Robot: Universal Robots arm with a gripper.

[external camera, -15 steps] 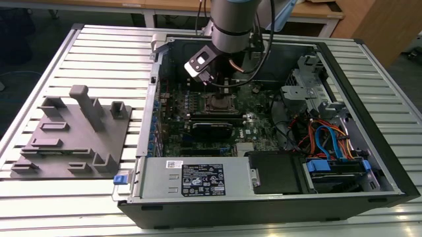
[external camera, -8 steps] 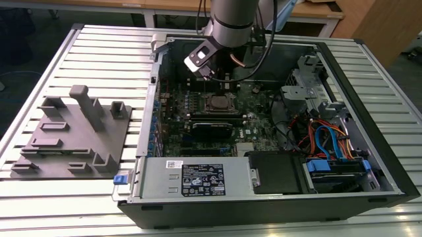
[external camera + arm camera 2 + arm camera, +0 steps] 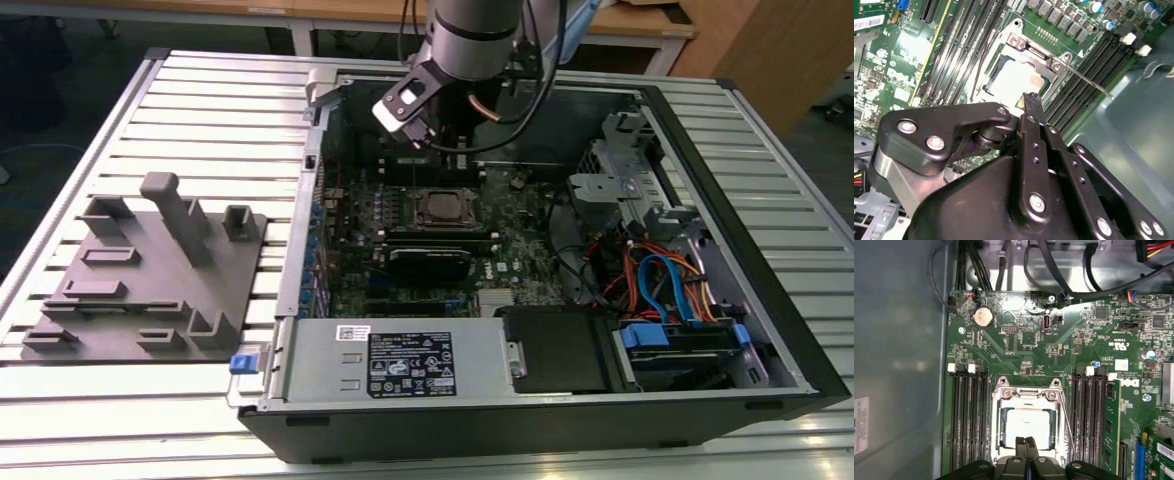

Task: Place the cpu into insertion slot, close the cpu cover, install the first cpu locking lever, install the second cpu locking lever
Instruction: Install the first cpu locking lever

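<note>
Found the gripper (image 3: 1025, 441) clenched on nothing, poised just above the cpu (image 3: 1024, 422), seated in the insertion slot (image 3: 1029, 385) directly beneath the tool with the cpu cover (image 3: 1026, 399) apparently down over it. Judged the locking lever (image 3: 1089, 83), standing free just beside the tool, to be the step in hand: best pressed on the wire alone, downward and under its catch, clear of the cover. Noted a grey fixture plate (image 3: 134, 290) well apart from the tool, memory slots (image 3: 969, 425) close on both flanks, and cables (image 3: 654, 280) beyond as snag risks.
</note>
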